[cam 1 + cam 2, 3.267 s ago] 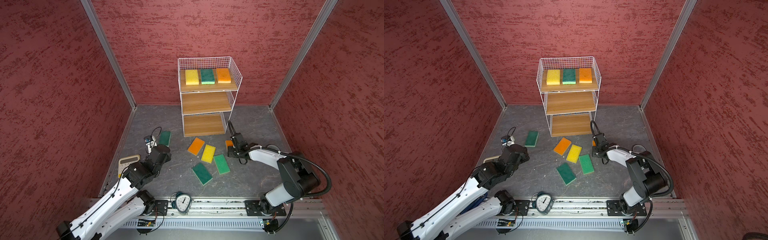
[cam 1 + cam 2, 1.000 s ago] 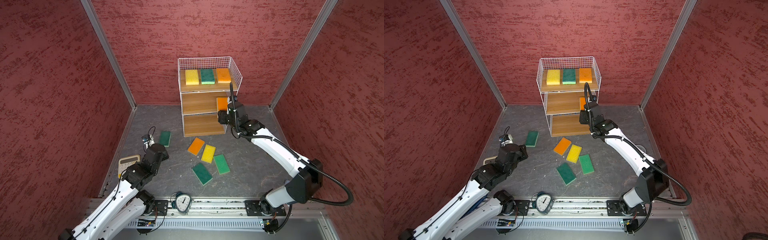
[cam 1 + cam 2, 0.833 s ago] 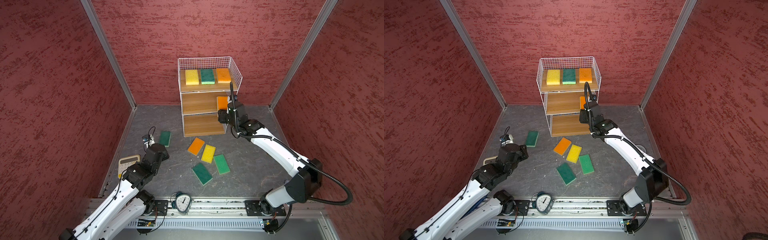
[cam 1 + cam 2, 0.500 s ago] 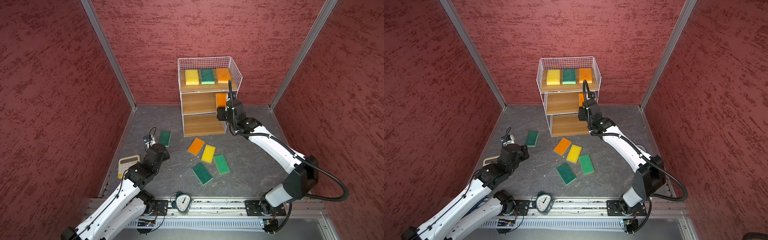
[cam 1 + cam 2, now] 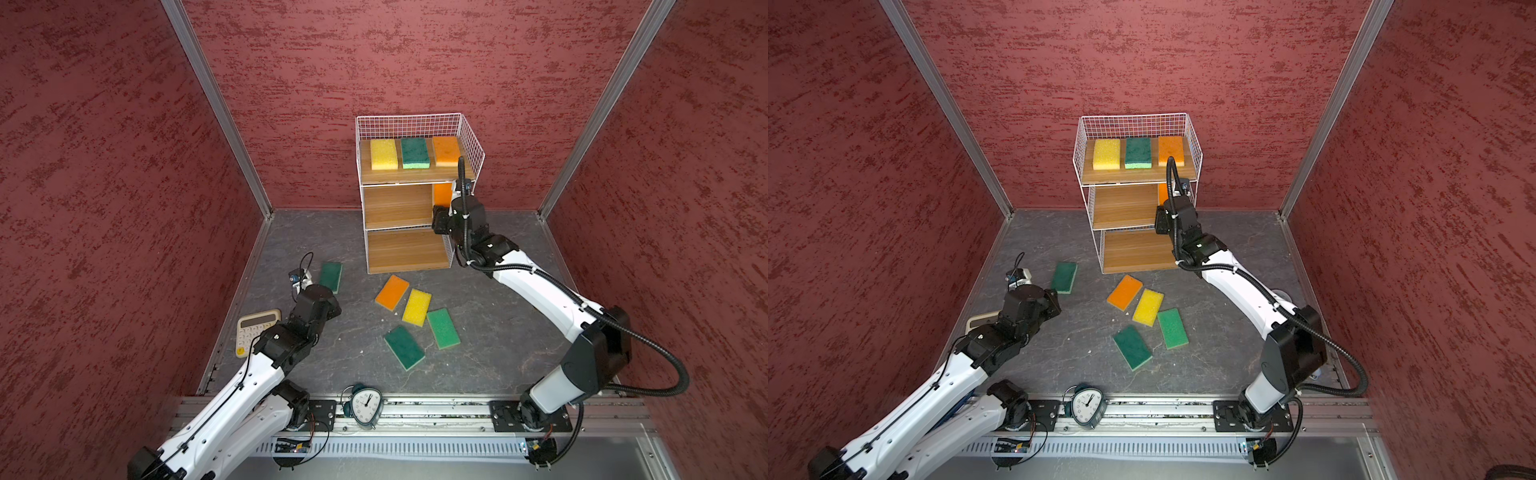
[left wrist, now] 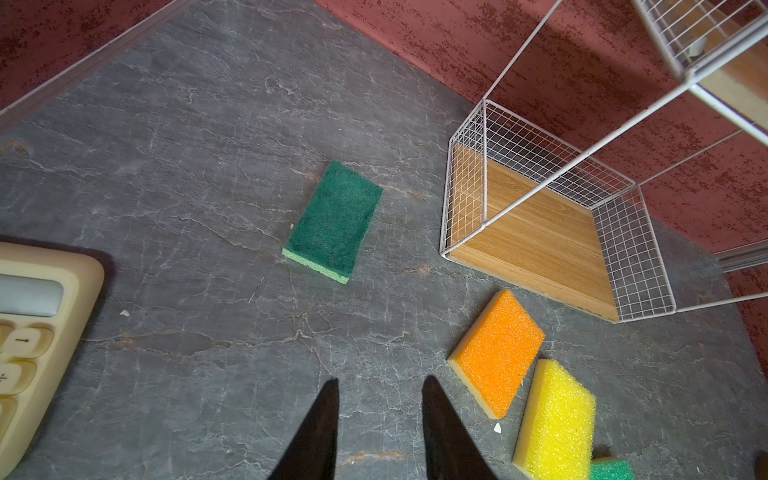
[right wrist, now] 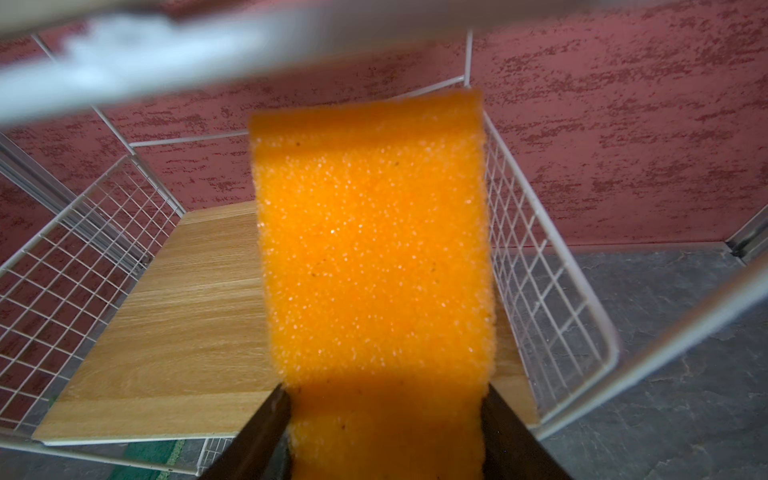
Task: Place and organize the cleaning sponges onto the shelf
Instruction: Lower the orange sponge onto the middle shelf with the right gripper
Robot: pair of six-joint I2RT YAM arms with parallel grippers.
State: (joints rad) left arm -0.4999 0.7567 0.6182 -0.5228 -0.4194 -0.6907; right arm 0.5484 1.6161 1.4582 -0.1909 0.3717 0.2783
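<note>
The shelf (image 5: pixel 399 208) stands at the back, and its top tier carries a yellow (image 5: pixel 383 153), a green (image 5: pixel 414 153) and an orange sponge (image 5: pixel 446 151). My right gripper (image 7: pixel 385 390) is shut on another orange sponge (image 7: pixel 374 257), holding it inside the middle tier's right side, above the board (image 7: pixel 187 316). On the floor lie a dark green sponge (image 6: pixel 334 222), an orange (image 5: pixel 392 292), a yellow (image 5: pixel 417 306), a lighter green (image 5: pixel 443 328) and another dark green one (image 5: pixel 404 347). My left gripper (image 6: pixel 382 380) hangs open over bare floor, short of the first dark green sponge.
A cream calculator (image 5: pixel 257 330) lies at the left wall beside my left arm. An alarm clock (image 5: pixel 365 409) stands on the front rail. Red walls close in three sides. The shelf's wire side panel (image 7: pixel 540 291) runs close along the held sponge.
My right arm lifted the orange sponge off the floor and has pushed it into the middle tier. The left arm has edged slightly toward the dark green sponge.
</note>
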